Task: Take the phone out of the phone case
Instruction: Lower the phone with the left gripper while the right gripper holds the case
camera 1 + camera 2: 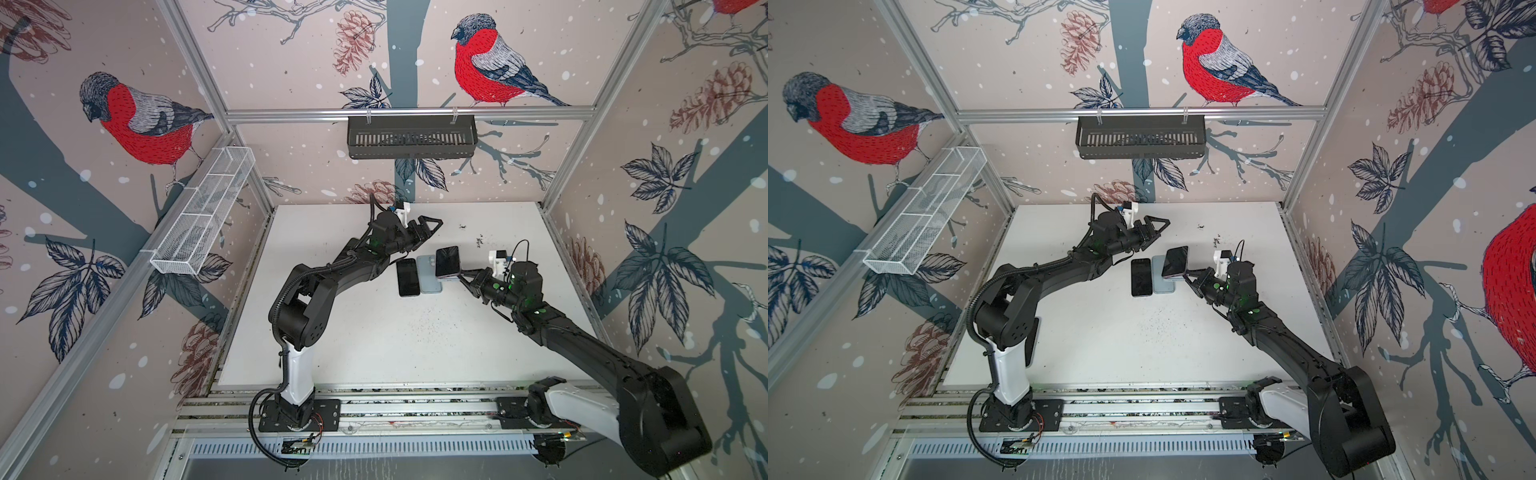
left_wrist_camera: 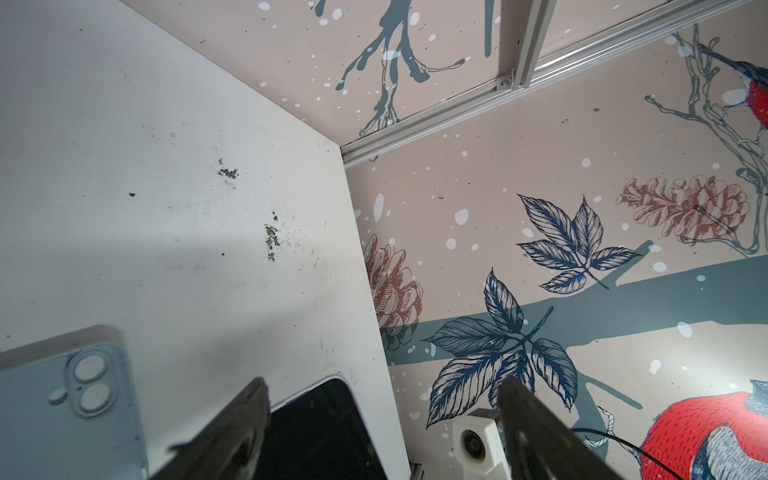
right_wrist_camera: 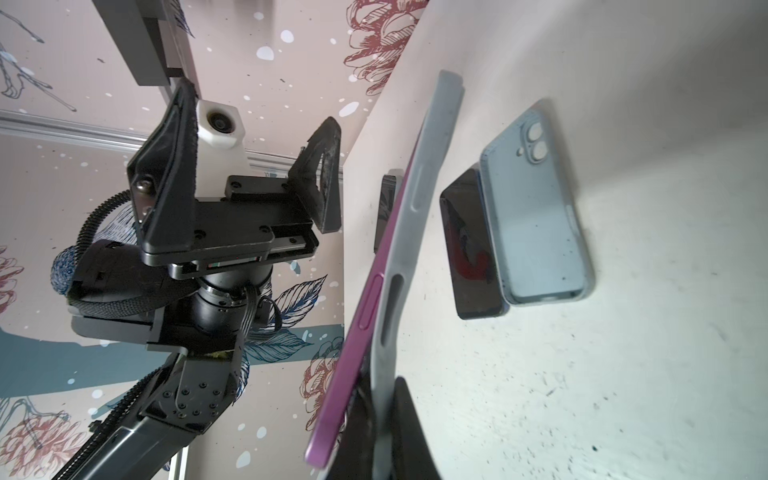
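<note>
My right gripper point(image 3: 380, 386) is shut on the edge of a grey phone case point(image 3: 419, 208). One finger sits inside it, behind the purple phone point(image 3: 361, 299). The phone's near end has peeled out of the case, and its far end still sits in it. In both top views the pair is held tilted above the table, phone point(image 1: 448, 262) screen up, with the right gripper point(image 1: 460, 275) at its near corner. My left gripper point(image 1: 432, 226) hangs open and empty behind and left of it, apart from it. From the left wrist the dark screen point(image 2: 320, 432) shows between my spread fingers point(image 2: 232, 428).
A bare black phone point(image 1: 408, 277) and a light blue case point(image 1: 428, 274), open side up, lie side by side on the white table point(image 1: 374, 332) under the held phone. Dark crumbs point(image 1: 480, 241) lie at the back right. A black basket point(image 1: 411, 137) and a white mesh basket point(image 1: 203, 212) hang on the walls.
</note>
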Robot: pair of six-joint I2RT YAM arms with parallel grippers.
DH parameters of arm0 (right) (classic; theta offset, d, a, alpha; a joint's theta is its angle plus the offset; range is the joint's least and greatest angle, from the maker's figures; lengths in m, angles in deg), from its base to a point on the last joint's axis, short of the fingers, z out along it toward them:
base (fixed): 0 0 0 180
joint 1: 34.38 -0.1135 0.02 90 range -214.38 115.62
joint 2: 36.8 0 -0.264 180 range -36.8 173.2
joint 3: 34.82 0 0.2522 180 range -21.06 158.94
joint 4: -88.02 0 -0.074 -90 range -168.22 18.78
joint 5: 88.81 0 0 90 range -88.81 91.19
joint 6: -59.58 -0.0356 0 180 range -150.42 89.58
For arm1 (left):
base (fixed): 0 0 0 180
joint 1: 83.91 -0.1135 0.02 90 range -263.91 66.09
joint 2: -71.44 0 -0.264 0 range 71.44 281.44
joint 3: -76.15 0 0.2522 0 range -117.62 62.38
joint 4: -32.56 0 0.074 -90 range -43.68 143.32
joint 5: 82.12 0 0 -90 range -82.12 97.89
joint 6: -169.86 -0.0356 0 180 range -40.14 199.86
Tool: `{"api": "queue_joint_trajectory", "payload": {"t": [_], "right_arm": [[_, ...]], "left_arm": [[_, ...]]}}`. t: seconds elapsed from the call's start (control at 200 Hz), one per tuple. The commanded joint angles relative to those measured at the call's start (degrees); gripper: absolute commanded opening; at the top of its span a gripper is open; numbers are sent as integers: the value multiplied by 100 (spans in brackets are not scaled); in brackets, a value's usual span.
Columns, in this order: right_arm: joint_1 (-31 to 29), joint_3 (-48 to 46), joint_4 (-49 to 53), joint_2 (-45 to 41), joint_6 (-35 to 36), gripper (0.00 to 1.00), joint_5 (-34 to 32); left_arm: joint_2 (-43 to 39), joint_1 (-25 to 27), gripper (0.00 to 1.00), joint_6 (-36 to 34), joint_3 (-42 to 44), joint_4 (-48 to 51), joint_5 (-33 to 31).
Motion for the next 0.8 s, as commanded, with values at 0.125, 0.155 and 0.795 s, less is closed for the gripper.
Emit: {"api": "queue_joint_trajectory", "payload": {"t": [0.125,0.155,0.795], "right_arm": [[223,-253,-154,26,182,0,86],[261,-284,-177,43,202,0,116],[691,-252,-117,920,411,0,505]], "left_arm": [[-121,138,86,-1079,-327,944,0],[-168,162,85,-1312,-368,1134,11],[-512,1347,84,-6333,-1323,4883,-272]]}}
